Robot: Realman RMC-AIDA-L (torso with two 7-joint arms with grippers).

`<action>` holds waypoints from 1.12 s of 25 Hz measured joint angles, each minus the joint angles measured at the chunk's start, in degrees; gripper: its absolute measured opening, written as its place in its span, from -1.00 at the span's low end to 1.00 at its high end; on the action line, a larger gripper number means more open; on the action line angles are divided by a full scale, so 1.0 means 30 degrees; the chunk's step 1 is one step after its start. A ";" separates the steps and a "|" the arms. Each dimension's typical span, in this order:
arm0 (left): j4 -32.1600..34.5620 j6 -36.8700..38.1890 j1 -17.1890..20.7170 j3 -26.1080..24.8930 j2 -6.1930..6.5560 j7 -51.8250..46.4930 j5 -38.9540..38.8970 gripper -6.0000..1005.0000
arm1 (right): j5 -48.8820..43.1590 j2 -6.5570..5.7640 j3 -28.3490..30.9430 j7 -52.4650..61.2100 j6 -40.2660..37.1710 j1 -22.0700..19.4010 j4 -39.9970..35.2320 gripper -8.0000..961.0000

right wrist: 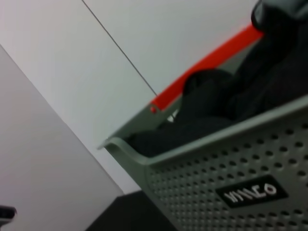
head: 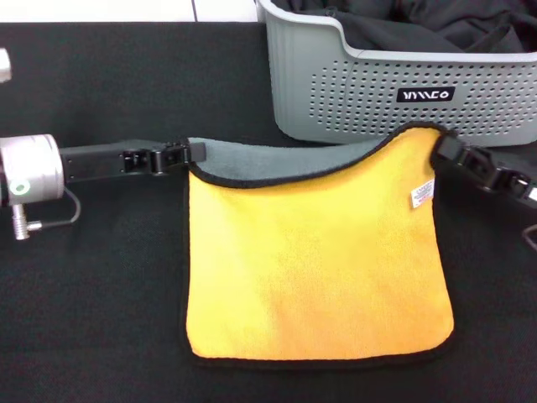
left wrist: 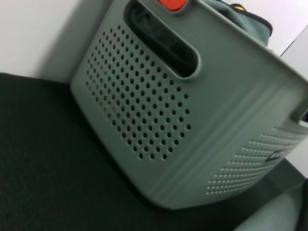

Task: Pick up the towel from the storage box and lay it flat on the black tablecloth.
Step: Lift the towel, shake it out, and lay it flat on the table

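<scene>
Black tablecloth [head: 101, 319] carries the towel [head: 319, 269], yellow up; left gripper [head: 180, 156] and right gripper [head: 449, 151] pinch its far corners. Uneven release could leave the grey far edge folded.

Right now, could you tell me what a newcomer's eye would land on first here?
The yellow-orange towel spread on the black tablecloth, its far edge folded to show grey. The left end effector and right end effector each pinch a far corner. Behind stands the storage box, holding dark fabric.

Left gripper [head: 189, 154] reaching in low from the left, right gripper [head: 442, 147] from the right, jaws seemingly pinched
</scene>
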 joint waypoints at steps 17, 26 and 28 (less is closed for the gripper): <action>-0.0215 -0.1087 -0.0211 -0.0262 -0.0456 -0.1850 0.0029 -0.80 | -0.0227 -0.0066 -0.0218 0.0326 -0.1030 0.1046 0.1109 -0.91; -0.1076 -0.0958 -0.0179 -0.0281 -0.0766 -0.2516 -0.0648 -0.63 | -0.0226 -0.0088 -0.0217 0.0565 -0.1018 0.0974 0.1157 -0.90; -0.1250 -0.0954 -0.0233 -0.0286 -0.0799 -0.2536 -0.0671 -0.59 | -0.0226 -0.0087 -0.0217 0.0669 -0.1018 0.0977 0.1168 -0.90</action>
